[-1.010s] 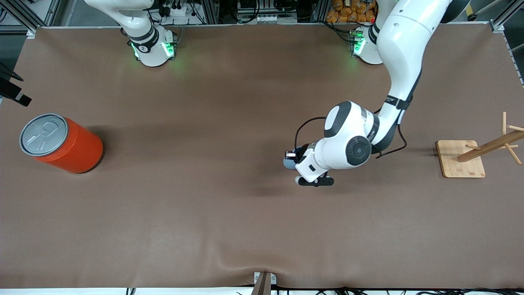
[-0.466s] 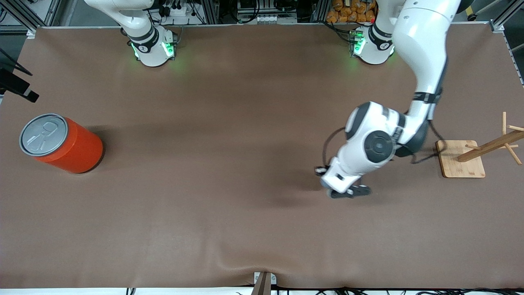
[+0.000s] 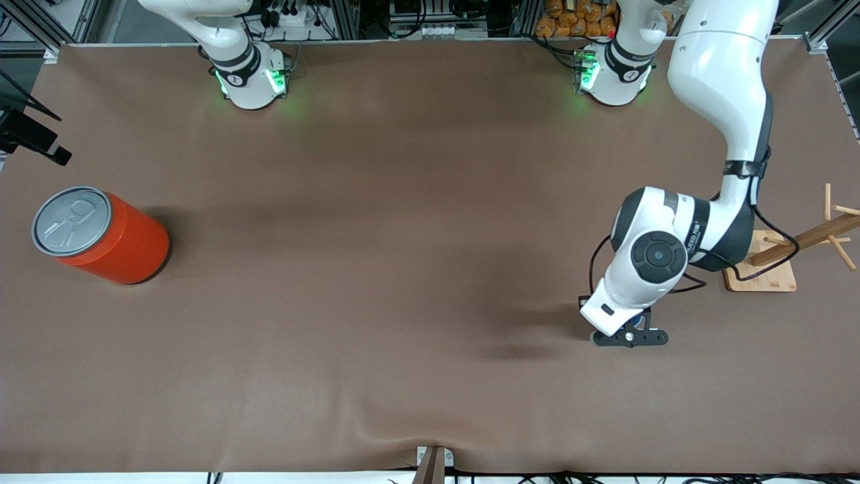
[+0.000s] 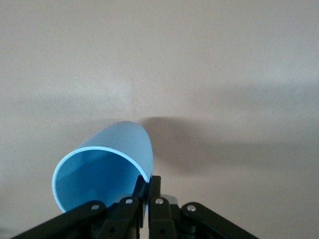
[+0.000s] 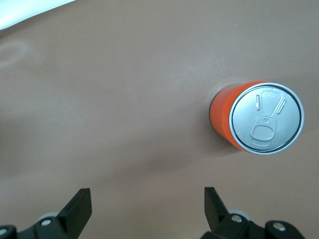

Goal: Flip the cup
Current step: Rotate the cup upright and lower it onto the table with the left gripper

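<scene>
Front view: the left gripper point(image 3: 628, 336) hangs above the brown table point(image 3: 376, 323), toward the left arm's end, close to the wooden peg stand point(image 3: 759, 269); its wrist hides most of the cup here, so only a little blue shows. The orange can point(image 3: 101, 235) stands well apart at the right arm's end. Only part of the right gripper point(image 3: 33, 138) enters at the picture's edge, above the table near the can; that arm waits. Left wrist view: the cup point(image 4: 107, 169) is held in the air over bare table, tilted, its open mouth turned toward the camera. The 2 fingers point(image 4: 155, 191) are closed on its rim, 1 inside and 1 outside the wall. Judgement: thin plastic, light, smooth and somewhat flexible; a rim pinch lets it pivot or slip, so a firm hold lower on the wall would be steadier, without crushing it. Right wrist view: the right gripper's point(image 5: 144, 209) fingers stand wide apart and hold nothing, with the can upright on the table below.
</scene>
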`<move>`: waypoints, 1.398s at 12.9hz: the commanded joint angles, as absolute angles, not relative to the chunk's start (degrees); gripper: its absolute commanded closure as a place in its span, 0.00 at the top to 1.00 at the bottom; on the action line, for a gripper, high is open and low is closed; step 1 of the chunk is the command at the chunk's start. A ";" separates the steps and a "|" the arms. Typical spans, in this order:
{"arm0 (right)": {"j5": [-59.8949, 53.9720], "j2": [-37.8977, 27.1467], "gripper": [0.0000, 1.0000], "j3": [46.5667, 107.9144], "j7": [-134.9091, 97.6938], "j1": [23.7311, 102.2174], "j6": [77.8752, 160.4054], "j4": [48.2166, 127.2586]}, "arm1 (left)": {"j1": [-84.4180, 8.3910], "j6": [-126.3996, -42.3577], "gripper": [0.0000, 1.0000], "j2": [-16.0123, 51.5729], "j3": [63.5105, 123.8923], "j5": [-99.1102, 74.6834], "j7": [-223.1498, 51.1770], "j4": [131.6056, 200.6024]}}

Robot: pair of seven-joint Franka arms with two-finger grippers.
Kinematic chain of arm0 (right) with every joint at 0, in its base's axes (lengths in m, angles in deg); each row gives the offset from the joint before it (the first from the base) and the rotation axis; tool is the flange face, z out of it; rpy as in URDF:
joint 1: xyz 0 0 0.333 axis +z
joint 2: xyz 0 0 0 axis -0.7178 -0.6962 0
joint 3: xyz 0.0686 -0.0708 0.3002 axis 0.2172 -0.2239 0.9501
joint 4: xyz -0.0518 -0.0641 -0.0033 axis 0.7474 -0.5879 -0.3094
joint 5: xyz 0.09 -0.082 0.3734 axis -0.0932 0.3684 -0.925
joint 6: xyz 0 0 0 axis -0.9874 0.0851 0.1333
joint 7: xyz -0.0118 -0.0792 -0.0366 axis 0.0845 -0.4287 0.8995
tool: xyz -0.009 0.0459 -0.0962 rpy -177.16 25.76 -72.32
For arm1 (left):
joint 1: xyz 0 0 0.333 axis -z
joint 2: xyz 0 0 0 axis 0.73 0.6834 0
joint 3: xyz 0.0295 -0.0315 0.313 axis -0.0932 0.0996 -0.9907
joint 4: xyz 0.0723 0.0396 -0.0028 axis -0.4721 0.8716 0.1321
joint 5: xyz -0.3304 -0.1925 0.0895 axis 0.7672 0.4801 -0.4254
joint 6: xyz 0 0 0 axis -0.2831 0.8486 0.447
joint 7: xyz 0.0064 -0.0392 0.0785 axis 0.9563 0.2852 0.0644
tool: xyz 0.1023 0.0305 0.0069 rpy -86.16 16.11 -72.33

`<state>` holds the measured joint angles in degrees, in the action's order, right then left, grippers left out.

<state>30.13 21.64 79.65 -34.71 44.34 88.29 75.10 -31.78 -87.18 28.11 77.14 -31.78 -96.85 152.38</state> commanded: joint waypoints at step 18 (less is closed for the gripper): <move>31.16 23.10 1.00 81.20 -29.18 43.85 87.89 76.78 | -41.15 -79.55 1.00 6.44 77.75 -23.69 -83.14 158.06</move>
<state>32.30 21.70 81.23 -29.84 44.08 87.93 75.55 -37.15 -81.45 14.43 77.35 -27.05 -83.58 155.29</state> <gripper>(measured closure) 0.000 0.000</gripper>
